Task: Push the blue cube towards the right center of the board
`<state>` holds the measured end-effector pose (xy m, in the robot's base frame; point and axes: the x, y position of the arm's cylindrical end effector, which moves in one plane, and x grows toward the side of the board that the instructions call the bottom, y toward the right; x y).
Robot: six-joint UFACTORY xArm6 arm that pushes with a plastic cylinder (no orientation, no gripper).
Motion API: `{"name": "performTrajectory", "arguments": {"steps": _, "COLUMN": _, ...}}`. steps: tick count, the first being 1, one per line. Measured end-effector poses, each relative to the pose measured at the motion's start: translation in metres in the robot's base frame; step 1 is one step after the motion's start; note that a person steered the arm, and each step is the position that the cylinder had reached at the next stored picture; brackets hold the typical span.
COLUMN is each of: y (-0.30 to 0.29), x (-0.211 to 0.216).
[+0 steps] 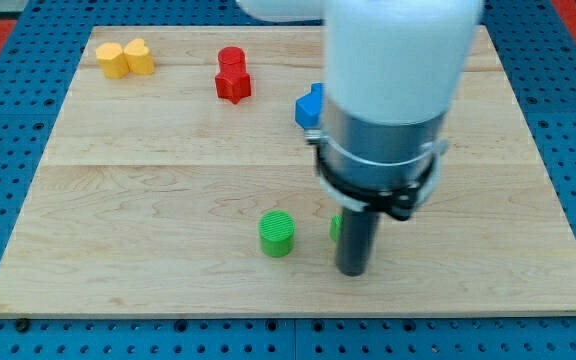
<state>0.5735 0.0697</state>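
A blue block (pixel 309 107) lies at the upper middle of the wooden board (pixel 148 190); the arm hides its right part, so I cannot make out its shape. My tip (pixel 352 272) rests on the board at the lower middle, well below the blue block. A green cylinder (pixel 277 233) stands just to the left of my tip. A second green block (pixel 336 228) shows as a sliver at the rod's left edge, mostly hidden behind it.
A red cylinder (pixel 231 58) and a red star-shaped block (pixel 233 84) sit together at the upper middle left. Two yellow blocks (pixel 125 58) sit side by side at the top left corner. A blue pegboard (pixel 8 120) surrounds the board.
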Motion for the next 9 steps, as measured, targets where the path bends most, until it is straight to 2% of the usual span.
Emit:
{"name": "performTrajectory", "arguments": {"steps": 1, "y": 0.008, "x": 0.001}}
{"name": "performTrajectory", "arguments": {"steps": 2, "y": 0.060, "x": 0.014}}
{"name": "performTrajectory", "arguments": {"steps": 3, "y": 0.129, "x": -0.016}}
{"name": "performTrajectory", "arguments": {"steps": 4, "y": 0.146, "x": -0.033}}
{"name": "performTrajectory", "arguments": {"steps": 6, "y": 0.089, "x": -0.108}}
{"name": "performTrajectory", "arguments": {"steps": 7, "y": 0.037, "x": -0.141}}
{"name": "performTrajectory", "arguments": {"steps": 8, "y": -0.064, "x": -0.137}}
{"name": "performTrajectory", "arguments": {"steps": 9, "y": -0.110, "x": -0.161}}
